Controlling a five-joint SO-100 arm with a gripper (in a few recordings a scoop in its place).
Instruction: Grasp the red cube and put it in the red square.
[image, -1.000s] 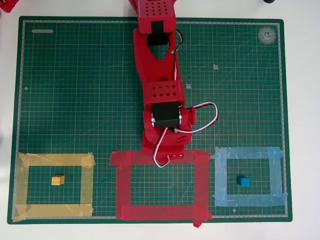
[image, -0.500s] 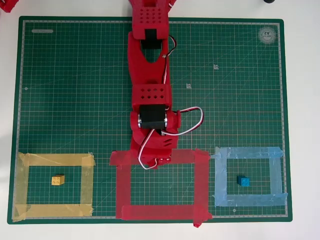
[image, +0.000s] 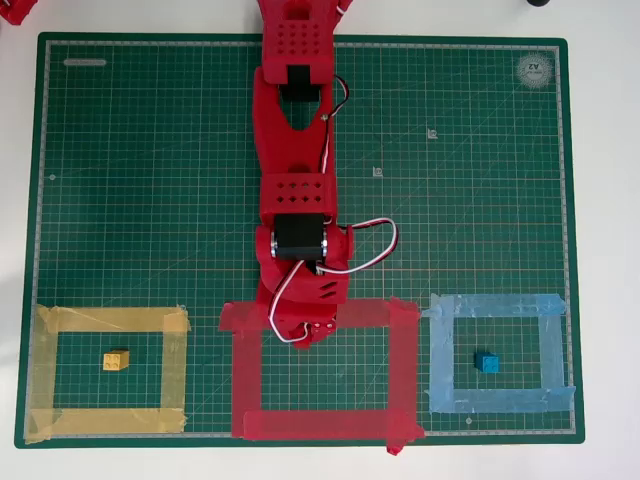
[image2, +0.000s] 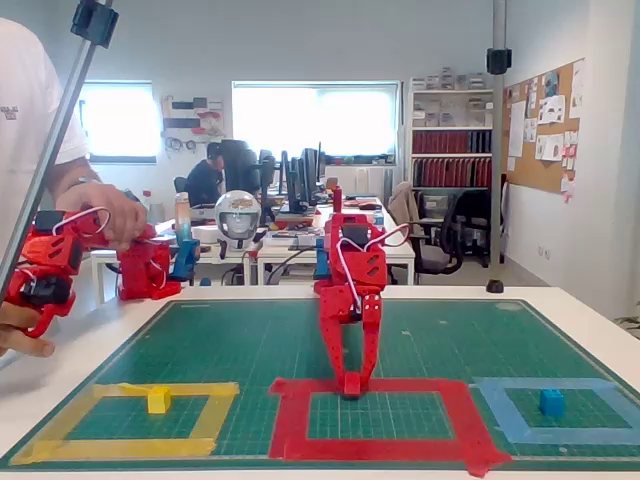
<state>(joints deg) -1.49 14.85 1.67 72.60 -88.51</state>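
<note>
In the fixed view my red gripper (image2: 350, 378) points straight down, its two fingers converging on a small red block at their tips, the red cube (image2: 350, 387). The cube sits at the far strip of the red square (image2: 380, 448); I cannot tell whether it touches the tape. From overhead, the gripper (image: 300, 332) hangs over the top strip of the red square (image: 310, 424), left of its middle, and the arm hides the cube.
A yellow cube (image: 116, 360) lies inside a yellow tape frame (image: 105, 320) at the left. A blue cube (image: 487, 363) lies inside a light-blue tape frame (image: 495, 305) at the right. All three frames line the near edge of the green cutting mat (image: 150, 150).
In the overhead view the arm has swung left and reached slightly further down, so the gripper moved from right of the top strip's middle to left of it.
</note>
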